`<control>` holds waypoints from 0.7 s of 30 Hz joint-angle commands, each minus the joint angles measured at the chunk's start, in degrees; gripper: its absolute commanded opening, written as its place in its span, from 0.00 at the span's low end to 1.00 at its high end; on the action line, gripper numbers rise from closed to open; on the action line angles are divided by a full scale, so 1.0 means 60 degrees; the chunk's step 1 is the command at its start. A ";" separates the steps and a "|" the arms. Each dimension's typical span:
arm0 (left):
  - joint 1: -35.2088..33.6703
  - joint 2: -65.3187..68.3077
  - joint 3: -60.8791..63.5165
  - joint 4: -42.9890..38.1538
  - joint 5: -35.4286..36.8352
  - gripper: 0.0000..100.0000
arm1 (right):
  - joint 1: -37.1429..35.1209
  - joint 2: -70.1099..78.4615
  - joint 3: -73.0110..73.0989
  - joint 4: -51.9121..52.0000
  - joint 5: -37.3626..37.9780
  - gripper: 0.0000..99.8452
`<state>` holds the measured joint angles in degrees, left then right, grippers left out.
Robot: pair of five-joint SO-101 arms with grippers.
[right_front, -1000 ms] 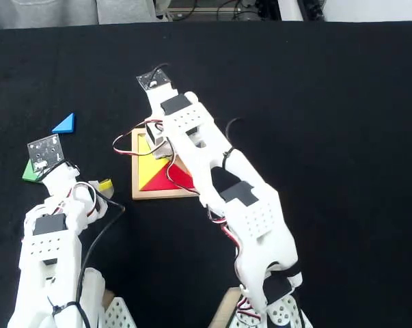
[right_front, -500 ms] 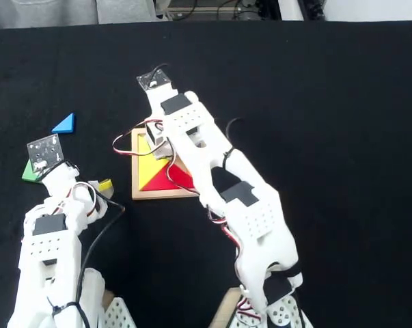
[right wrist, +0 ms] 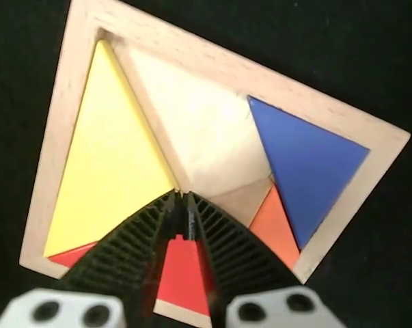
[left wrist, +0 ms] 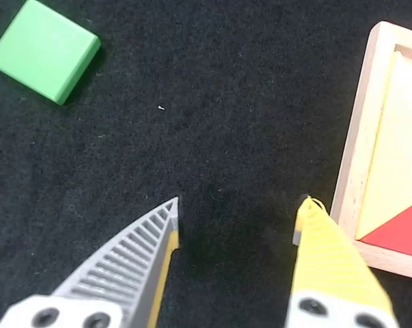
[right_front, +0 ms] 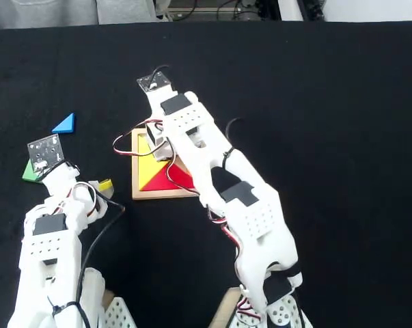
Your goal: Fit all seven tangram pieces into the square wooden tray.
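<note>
Tray (right wrist: 212,65) beneath the clenched, empty right pincer (right wrist: 181,199) holds four pieces: yellow (right wrist: 110,171), red (right wrist: 182,273), blue (right wrist: 305,164), orange (right wrist: 277,229); its middle is bare. Green square (left wrist: 45,51) and small blue triangle (right_front: 64,124) lie on the table (right_front: 328,102) beyond the released left pincer (left wrist: 240,212), not yet placed

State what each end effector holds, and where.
Nothing: left end effector open over table; right end effector shut, empty, over the red triangle.
</note>
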<state>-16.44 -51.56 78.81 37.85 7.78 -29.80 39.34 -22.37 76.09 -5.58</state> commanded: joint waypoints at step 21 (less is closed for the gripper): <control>0.0125 -0.0161 -0.0066 -0.0161 0.0059 0.27 | 0.0733 -0.1648 0.0374 0.0425 0.0029 0.01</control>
<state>-16.44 -51.56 78.81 37.85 7.78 -28.13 36.62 -21.05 78.29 -5.49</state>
